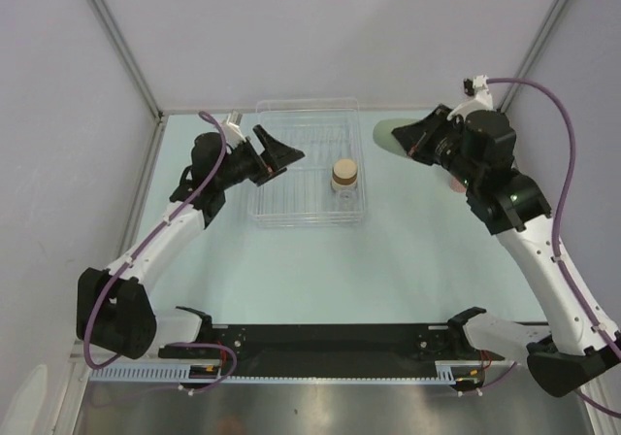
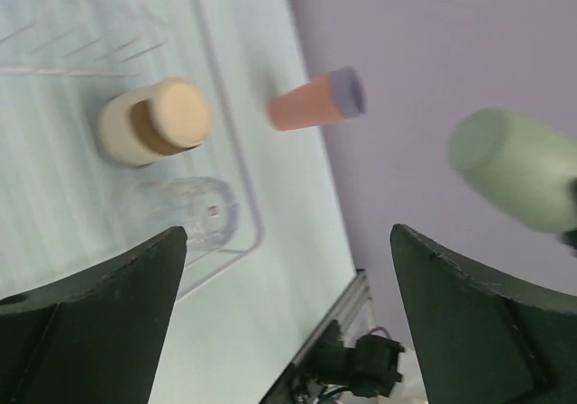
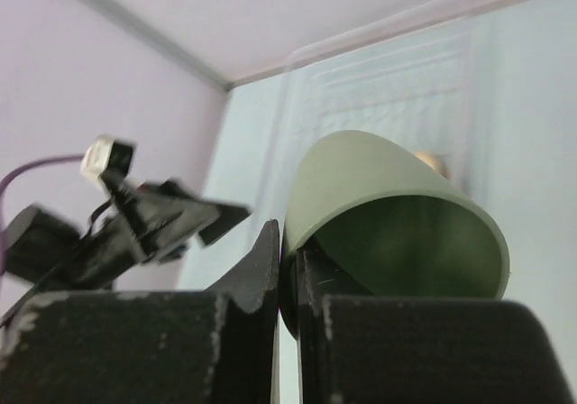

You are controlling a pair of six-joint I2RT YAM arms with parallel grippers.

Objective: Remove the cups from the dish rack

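Soft, even light fills all three views, leaving only faint shadows on the pale surface [image 1: 320, 260]. The left wrist view smears the pale green cup [image 2: 518, 169] with blur. The right wrist view is dimmer, with the cup's inside in shadow and the background soft.

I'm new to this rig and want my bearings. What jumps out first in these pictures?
The right end effector is shut on the rim of a pale green cup, held beside the far right corner of the dish rack. Inside the rack sits a clear cup beside stacked tan and brown cups. The left end effector gapes open at the rack's left edge.
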